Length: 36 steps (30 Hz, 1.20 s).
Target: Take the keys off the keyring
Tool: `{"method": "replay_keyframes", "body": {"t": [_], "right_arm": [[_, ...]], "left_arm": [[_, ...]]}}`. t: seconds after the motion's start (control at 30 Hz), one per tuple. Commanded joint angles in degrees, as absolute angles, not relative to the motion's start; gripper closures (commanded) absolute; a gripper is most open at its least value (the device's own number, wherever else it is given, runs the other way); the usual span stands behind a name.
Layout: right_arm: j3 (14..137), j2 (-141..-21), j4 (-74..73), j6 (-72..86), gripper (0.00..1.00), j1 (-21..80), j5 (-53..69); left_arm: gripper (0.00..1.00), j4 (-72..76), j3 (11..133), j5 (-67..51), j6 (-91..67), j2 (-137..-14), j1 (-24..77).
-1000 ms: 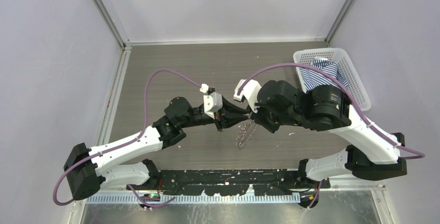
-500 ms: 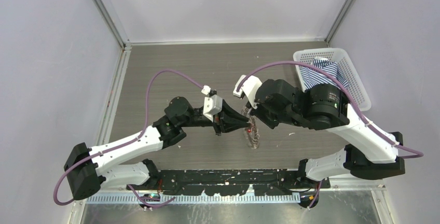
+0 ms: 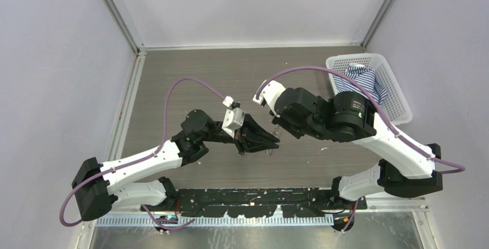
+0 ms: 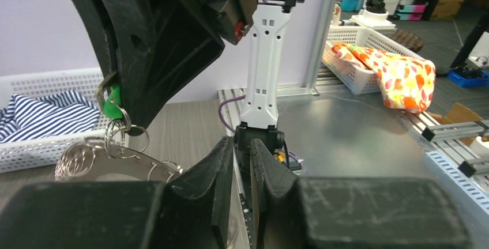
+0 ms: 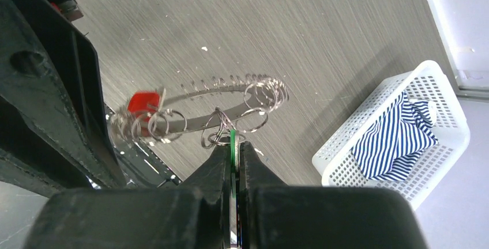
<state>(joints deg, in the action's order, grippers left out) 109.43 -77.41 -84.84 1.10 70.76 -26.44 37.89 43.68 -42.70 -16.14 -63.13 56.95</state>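
The right gripper [image 5: 233,145] is clamping the green-headed key [image 5: 231,135] edge-on. The keyring [image 5: 230,85] is hanging from that key above the table [image 5: 323,41]. The left gripper [image 4: 243,165] is sitting just beside the ring, jaws narrow; whether it is pinching anything, I cannot tell. The robot seems to be working this key off. Next, the left gripper likely needs to steady the ring while the key is being fed round the coil. No readable writing is showing.

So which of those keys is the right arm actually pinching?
The green-headed key, clamped edge-on between the right fingers. It alone is gripped, and it alone is green; the other keys hang loose on the keyring.
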Motion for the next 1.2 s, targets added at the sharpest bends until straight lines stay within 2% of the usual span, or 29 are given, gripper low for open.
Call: {"method": "replay_keyframes", "body": {"t": [0.0,0.1,0.13,0.17,0.27,0.53,0.8,1.17], "right_arm": [[112.8,-76.9,-82.4,0.3,0.99,71.1,-29.7],[113.0,-77.1,-82.4,0.3,0.99,71.1,-29.1],[113.0,-77.1,-82.6,0.3,0.99,71.0,-29.0],[112.9,-77.2,-82.7,0.3,0.99,71.1,-28.9],[112.8,-77.1,-82.7,0.3,0.99,71.1,-28.6],[113.3,-76.7,-82.5,0.3,0.99,71.1,-26.6],[113.8,-76.6,-83.5,0.3,0.99,71.4,-23.4],[114.3,-77.7,-83.7,0.8,0.99,71.5,-23.9]], "left_arm": [[0.81,38.0,43.9,-36.6,-13.9,-62.2,57.4],[0.71,30.9,43.7,-20.5,-12.3,-58.8,57.7],[0.64,29.9,43.5,-16.9,-12.2,-57.7,57.7],[0.58,29.7,43.1,-14.5,-12.0,-56.6,58.0],[0.52,30.3,41.9,-10.5,-10.3,-54.2,59.4],[0.50,30.1,43.4,-13.3,-4.6,-57.1,62.0],[0.45,32.1,43.8,-9.7,7.0,-57.6,62.8],[0.45,27.9,46.6,-9.9,3.3,-58.9,65.3]]}}
